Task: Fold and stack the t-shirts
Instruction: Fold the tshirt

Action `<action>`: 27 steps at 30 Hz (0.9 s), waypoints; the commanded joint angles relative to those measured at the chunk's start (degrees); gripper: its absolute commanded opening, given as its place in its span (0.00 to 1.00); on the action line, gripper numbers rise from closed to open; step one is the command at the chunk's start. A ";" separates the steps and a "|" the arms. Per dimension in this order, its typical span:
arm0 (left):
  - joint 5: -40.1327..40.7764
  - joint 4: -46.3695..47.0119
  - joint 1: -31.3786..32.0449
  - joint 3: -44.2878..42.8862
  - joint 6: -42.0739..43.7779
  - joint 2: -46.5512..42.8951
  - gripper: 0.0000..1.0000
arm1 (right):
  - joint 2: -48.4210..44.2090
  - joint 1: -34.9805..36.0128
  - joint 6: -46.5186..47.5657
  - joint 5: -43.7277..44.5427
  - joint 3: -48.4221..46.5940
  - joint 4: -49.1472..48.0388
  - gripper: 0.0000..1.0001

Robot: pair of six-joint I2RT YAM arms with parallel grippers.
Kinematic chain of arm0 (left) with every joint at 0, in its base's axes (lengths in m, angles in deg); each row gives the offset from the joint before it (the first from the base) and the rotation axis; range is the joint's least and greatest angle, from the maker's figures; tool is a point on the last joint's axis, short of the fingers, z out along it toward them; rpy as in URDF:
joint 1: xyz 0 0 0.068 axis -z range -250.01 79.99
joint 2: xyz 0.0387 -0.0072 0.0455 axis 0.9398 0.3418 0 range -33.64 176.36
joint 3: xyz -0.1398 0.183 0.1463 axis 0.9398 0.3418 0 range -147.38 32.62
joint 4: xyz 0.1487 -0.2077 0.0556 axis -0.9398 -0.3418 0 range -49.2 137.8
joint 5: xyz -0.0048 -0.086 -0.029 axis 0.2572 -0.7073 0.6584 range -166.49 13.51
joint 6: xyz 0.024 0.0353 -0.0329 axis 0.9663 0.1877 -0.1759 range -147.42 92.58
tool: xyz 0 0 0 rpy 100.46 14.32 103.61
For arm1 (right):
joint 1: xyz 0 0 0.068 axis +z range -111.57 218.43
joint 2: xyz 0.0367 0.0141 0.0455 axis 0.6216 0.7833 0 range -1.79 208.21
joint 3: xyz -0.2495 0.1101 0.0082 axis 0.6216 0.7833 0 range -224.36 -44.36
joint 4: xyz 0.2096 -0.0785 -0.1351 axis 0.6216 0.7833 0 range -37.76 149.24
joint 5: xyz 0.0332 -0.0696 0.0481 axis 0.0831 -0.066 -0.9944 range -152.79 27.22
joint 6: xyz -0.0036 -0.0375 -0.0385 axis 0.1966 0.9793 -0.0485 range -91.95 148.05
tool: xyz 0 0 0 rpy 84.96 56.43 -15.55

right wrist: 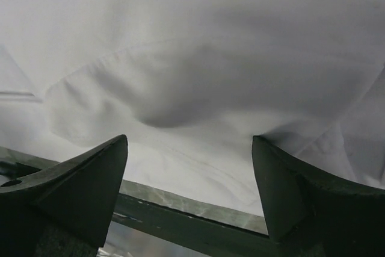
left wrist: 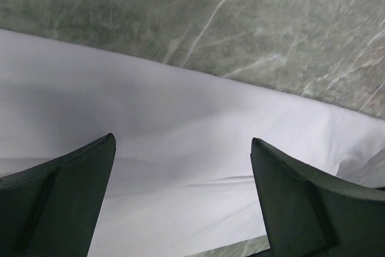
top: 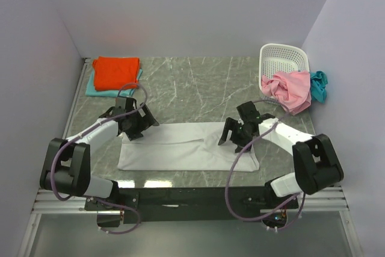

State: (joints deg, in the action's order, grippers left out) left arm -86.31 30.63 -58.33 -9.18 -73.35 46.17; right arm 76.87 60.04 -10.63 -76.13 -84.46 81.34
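A large white t-shirt (top: 186,147) lies folded into a long flat band near the table's front. My left gripper (top: 136,126) hovers over its left end, open, with only white cloth (left wrist: 180,148) showing between the fingers. Over the shirt's right end my right gripper (top: 239,133) is open too, above the white cloth (right wrist: 192,88) and its near edge. An orange-red t-shirt (top: 116,71) sits folded on a pale aqua t-shirt (top: 90,87) at the back left. A pink t-shirt (top: 290,88) hangs out of the basket, with a teal-blue t-shirt (top: 319,84) beside it.
The white perforated basket (top: 283,59) stands at the back right against the wall. White walls close the table on three sides. A metal rail (top: 192,197) with the arm bases runs along the near edge.
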 commanded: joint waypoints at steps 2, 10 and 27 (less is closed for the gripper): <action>-2.74 4.60 1.06 2.51 -0.21 1.83 0.99 | 7.11 -2.79 2.37 -3.79 -3.57 -5.19 0.90; -4.67 7.58 5.10 3.48 -4.33 5.00 1.00 | 20.39 -7.89 8.52 1.66 -17.28 -0.80 0.90; 1.39 5.92 14.76 5.32 -13.74 -0.45 0.99 | 47.11 -10.00 17.93 -4.03 -55.78 8.77 0.87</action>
State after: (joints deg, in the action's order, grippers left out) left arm -86.53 37.21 -45.48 -5.18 -83.98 47.13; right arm 119.90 50.05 3.82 -78.12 -136.21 87.74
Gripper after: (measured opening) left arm 0.994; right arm 0.867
